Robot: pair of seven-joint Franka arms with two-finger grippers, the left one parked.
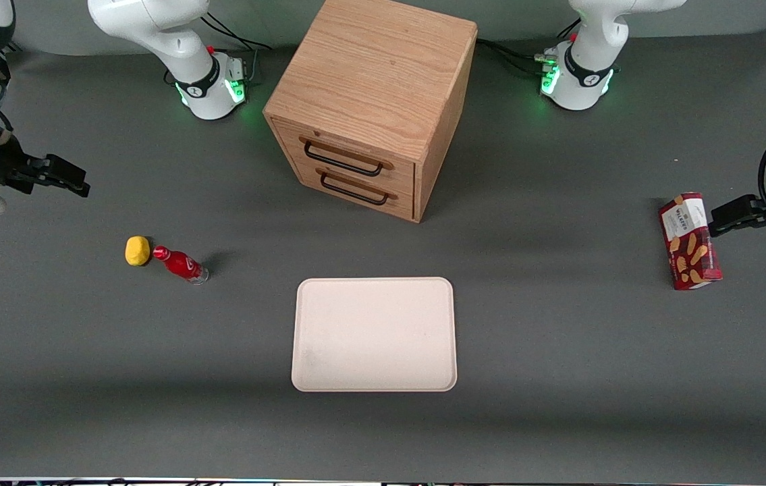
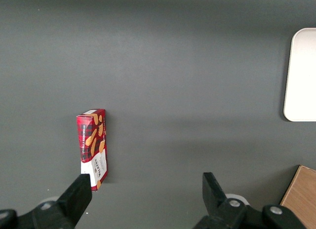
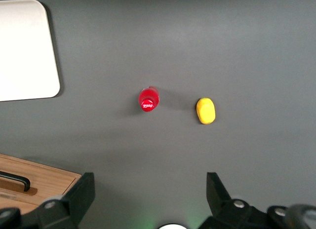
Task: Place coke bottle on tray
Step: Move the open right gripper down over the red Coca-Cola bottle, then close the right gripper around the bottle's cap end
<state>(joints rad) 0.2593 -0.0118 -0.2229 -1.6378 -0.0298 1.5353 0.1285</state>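
The coke bottle [image 1: 180, 264] is small and red with a red cap and a clear base. It stands on the grey table beside a yellow lump [image 1: 138, 250]. The wrist view shows the coke bottle [image 3: 148, 99] from above, cap up. The pale cream-pink tray [image 1: 374, 334] lies flat, nearer the front camera than the wooden cabinet; one end of the tray [image 3: 29, 51] shows in the wrist view. My right gripper [image 1: 65, 177] hangs high above the table at the working arm's end, open and empty, with its fingers [image 3: 85, 189] wide apart and well clear of the bottle.
A wooden two-drawer cabinet [image 1: 372, 101] stands in the middle of the table, farther from the front camera than the tray. A red biscuit box [image 1: 690, 241] lies toward the parked arm's end. The yellow lump [image 3: 205, 111] sits close to the bottle.
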